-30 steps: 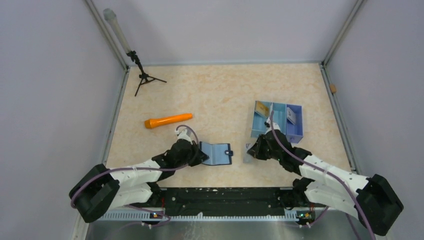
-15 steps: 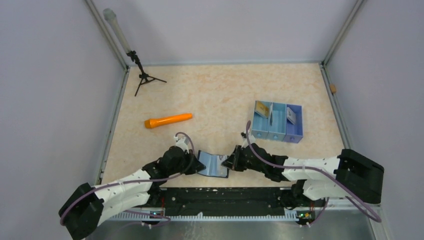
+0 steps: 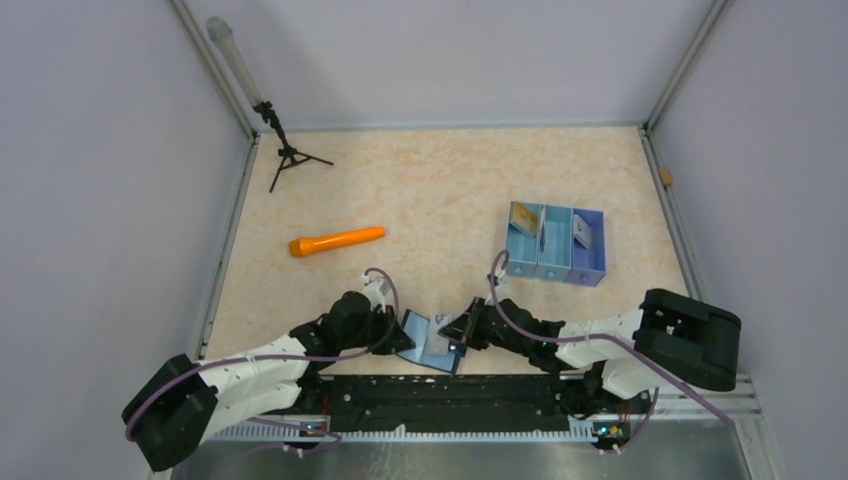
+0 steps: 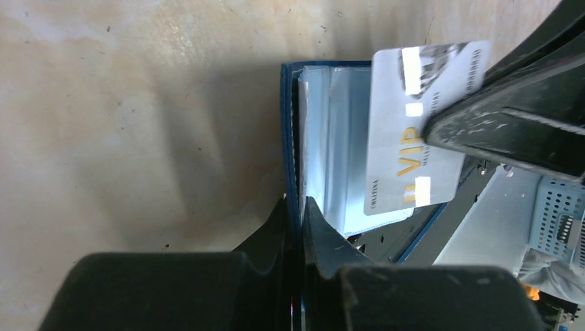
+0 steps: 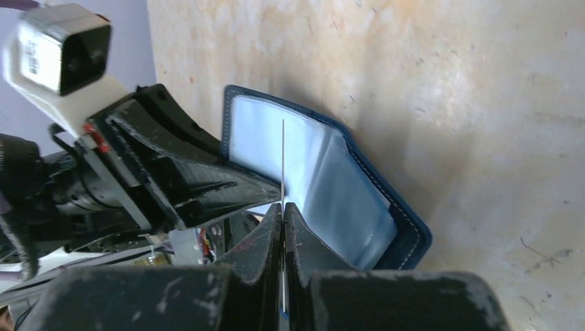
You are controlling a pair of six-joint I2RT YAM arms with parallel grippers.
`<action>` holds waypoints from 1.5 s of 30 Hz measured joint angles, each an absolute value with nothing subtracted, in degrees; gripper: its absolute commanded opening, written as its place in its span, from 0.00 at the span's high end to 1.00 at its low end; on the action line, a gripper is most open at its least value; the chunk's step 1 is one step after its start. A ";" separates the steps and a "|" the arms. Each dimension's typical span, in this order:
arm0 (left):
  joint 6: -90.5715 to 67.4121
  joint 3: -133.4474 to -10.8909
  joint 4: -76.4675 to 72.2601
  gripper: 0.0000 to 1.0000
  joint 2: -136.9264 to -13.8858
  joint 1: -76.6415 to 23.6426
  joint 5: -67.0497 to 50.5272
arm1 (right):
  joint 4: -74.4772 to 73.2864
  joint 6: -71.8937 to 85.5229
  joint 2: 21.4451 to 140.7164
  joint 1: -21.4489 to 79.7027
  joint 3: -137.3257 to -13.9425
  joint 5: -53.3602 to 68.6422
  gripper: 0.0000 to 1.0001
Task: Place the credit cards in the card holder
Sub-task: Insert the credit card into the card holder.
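Observation:
The card holder [image 3: 428, 342], navy outside and pale blue inside [image 5: 331, 186], stands open and tilted near the table's front edge. My left gripper [image 4: 295, 203] is shut on the edge of its cover [image 4: 290, 138]. My right gripper [image 5: 283, 207] is shut on a silver-white credit card [image 4: 414, 138] printed "VIP". In the right wrist view that card shows edge-on as a thin white line [image 5: 283, 165]. It hangs over the pale inner slots, its lower edge close to them. More credit cards stand in the blue bin: a gold one [image 3: 522, 215] and another [image 3: 583, 231].
A blue three-compartment bin [image 3: 556, 262] stands to the right of the middle. An orange torch-like tube [image 3: 337, 241] lies left of centre, and a small black tripod [image 3: 287, 154] stands at the back left. The black base rail [image 3: 440, 395] runs just in front of the card holder.
My right arm has swung left from beside the bin to the card holder, carrying the card. My left gripper has drawn the card holder towards the near edge and tilted it up.

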State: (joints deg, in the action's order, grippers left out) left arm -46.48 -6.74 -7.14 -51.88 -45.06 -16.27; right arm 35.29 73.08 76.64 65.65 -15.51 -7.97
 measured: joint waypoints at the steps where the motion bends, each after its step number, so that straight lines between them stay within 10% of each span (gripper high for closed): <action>1: -46.48 -6.74 -7.31 1.00 -52.03 -45.06 -16.40 | 35.83 73.82 77.47 66.04 -15.27 -8.25 1.00; 45: -46.26 -6.72 -7.33 0.95 -52.29 -44.93 -17.34 | 58.52 81.58 97.71 69.28 -13.21 -9.65 1.00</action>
